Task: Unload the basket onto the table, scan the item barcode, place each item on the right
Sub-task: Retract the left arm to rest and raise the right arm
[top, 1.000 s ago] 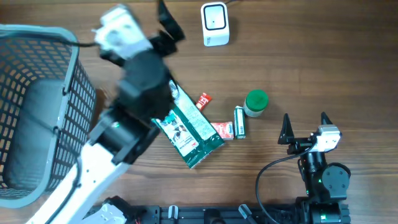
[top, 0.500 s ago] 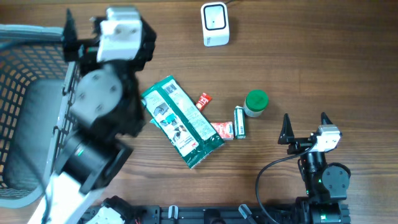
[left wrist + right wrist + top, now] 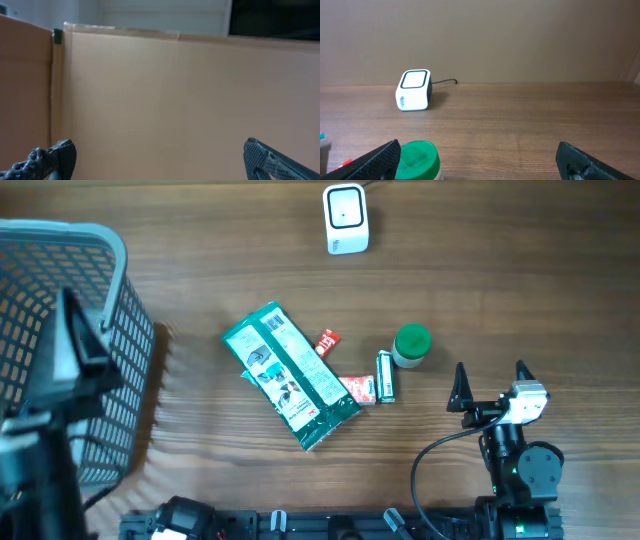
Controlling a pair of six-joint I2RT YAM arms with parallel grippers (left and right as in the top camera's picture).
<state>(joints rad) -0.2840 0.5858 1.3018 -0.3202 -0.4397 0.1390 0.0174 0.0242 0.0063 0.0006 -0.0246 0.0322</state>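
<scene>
Where the bench [image 3: 520,280] runs closest to the robot's base, the right pincer [image 3: 490,375] sits released, its jaws spread wide with bare wood and a green-lidded jar showing between them in the right wrist view. Just beyond it stands the green-lidded jar [image 3: 412,345]. Beside the jar lies a small green-and-white pack [image 3: 385,375], and next to that a red-and-white sachet [image 3: 358,388]. A green packet [image 3: 290,375] lies flat and slanted near the middle of the bench, well apart from both pincers. Its lower end is against the red-and-white sachet, and a small red sachet [image 3: 328,340] lies at its right edge. To the left, the left arm [image 3: 40,450] hangs dark and blurred over a grey mesh basket [image 3: 110,250]. The left pincer [image 3: 160,157] is also released, its two fingertips far apart at the lower corners of its own view, facing a plain tan panel [image 3: 175,100]. Farthest off, the white barcode scanner [image 3: 346,218] stands at the far edge of the bench, its cable trailing away.
</scene>
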